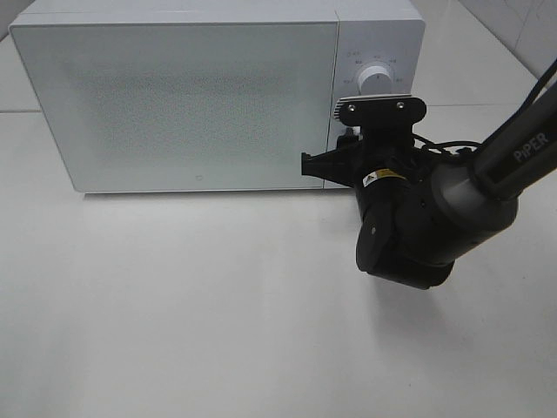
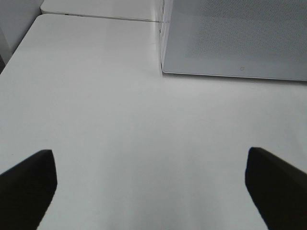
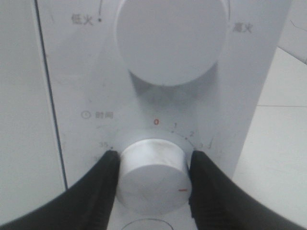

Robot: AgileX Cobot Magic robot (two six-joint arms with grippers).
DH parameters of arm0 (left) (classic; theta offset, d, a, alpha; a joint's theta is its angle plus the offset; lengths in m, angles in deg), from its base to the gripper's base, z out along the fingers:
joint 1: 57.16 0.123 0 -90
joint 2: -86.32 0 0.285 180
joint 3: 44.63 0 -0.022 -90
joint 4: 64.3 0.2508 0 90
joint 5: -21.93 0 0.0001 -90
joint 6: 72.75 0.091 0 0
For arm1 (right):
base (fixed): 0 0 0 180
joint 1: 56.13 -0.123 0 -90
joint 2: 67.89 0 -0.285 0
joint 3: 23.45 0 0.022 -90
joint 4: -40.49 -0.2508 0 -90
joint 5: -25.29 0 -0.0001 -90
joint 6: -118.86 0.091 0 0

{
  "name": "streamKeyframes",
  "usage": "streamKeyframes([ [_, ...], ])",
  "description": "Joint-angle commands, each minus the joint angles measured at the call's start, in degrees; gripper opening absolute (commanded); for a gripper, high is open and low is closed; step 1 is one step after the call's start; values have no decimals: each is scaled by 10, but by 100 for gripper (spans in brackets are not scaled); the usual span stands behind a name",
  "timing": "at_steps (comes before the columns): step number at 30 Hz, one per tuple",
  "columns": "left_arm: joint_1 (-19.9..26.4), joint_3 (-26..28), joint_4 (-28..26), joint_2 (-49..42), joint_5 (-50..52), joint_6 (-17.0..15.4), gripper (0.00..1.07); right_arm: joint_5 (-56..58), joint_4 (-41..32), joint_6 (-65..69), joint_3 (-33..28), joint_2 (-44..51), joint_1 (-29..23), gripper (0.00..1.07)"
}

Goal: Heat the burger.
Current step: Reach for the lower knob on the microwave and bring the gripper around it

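The right arm [image 1: 513,157] reads "PiPER". On the microwave panel [image 3: 72,67], "低火" and "高火" flank the upper knob [image 3: 172,38]; "时间", 0 (red), 1, 2, 3 and 35 ring the timer dial [image 3: 152,175].

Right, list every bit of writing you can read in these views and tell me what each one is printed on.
"PiPER": on the right arm.
"低火": on the microwave panel, beside the upper knob.
"高火": on the other side of that knob.
"时间": on the panel above the timer knob.
"0", "1", "2", "3", "35": around the timer knob.
Too small to read: the yellow sticker on the arm, and the dial marks in the exterior view.
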Motion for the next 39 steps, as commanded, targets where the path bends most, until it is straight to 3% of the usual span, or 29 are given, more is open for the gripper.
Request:
streamKeyframes([
  [1, 1, -1, -3, -10, 8, 0, 100, -32, 43, 35, 9, 2, 3, 0],
  [7, 1, -1, -3, -10, 8, 0, 100, -46, 46, 130, 9, 2, 3, 0],
  [12, 1, -1, -3, -10, 8, 0, 100, -48, 122, 311, 9, 2, 3, 0],
  [17, 1, -1, -3, -10, 8, 0, 100, -48, 148, 438, 9, 2, 3, 0],
  [39, 1, -1, -3, -10, 8, 0, 100, -76, 159, 985, 9, 2, 3, 0],
])
